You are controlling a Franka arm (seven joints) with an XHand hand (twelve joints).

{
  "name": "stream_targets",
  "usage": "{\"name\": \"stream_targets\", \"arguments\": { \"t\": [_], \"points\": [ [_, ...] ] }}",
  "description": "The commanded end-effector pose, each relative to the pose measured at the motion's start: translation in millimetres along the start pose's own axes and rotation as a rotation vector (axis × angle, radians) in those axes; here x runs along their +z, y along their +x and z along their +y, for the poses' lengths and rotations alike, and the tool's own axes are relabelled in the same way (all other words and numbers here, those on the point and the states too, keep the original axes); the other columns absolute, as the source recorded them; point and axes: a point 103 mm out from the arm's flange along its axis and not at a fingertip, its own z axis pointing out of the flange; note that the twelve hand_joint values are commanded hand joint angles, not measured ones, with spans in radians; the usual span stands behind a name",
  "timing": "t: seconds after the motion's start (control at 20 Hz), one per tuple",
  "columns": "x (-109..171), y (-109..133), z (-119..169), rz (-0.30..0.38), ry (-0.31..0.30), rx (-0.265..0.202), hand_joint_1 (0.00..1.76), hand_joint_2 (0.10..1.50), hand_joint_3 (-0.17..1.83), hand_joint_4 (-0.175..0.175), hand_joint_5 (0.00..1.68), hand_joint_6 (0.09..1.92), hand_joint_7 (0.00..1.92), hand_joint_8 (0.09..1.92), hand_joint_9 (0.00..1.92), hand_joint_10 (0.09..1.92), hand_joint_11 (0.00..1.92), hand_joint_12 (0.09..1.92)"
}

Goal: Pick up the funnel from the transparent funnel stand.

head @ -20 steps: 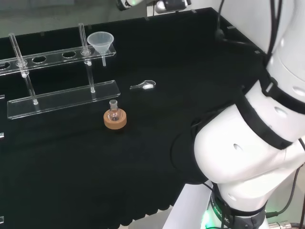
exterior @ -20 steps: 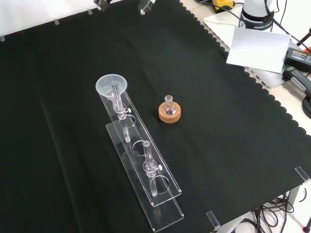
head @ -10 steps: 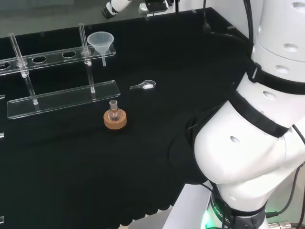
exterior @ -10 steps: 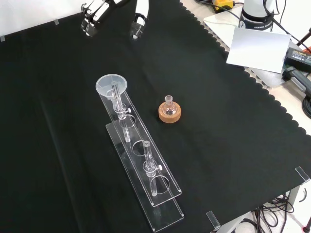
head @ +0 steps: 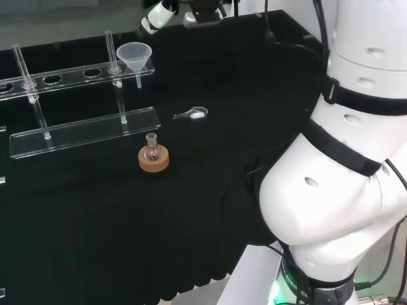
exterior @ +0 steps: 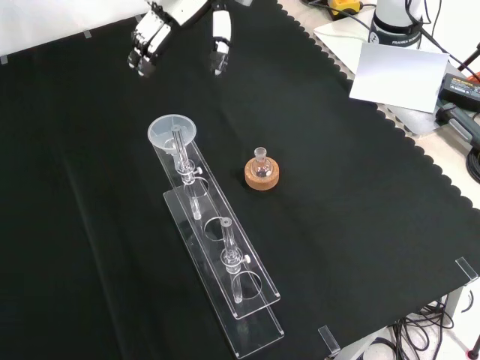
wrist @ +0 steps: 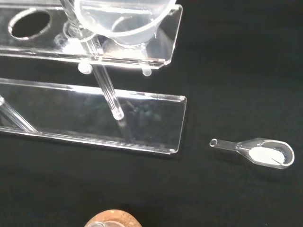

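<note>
Clutter on the tabletop [exterior: 360, 195] is light from where I sit. I see a small flask [exterior: 260, 163] on a cork ring [exterior: 262, 176] just right of the transparent funnel stand [exterior: 217, 247] in the front view, and a clear spoon [head: 191, 114] holding white powder lies near the stand's right end in the head view. The funnel [exterior: 172, 133] sits in the end hole of the stand's top plate, the far end in the front view, upright, wide mouth up and stem pointing straight down, beside one of the stand's clear posts [head: 112, 51]. The robot hand [exterior: 161, 30] hovers beyond that end, fingers spread apart and holding nothing, well short of the funnel, with bare cloth between them.
</note>
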Motion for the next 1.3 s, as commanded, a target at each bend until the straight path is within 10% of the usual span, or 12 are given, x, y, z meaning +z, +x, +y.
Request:
{"name": "stream_targets", "arguments": {
  "t": [0.05,1.3],
  "points": [
    [13.2,38.6,22.3,-0.075,0.054,0.064,0.58,0.78,0.23,-0.010,0.08,0.09,0.00,0.23,0.04,0.82,0.14,1.53],
    [40.2,47.1,59.7,-0.089,0.115,0.109,0.65,0.72,0.25,-0.047,0.00,0.09,0.00,0.09,0.00,0.84,0.18,1.54]
  ]
}}
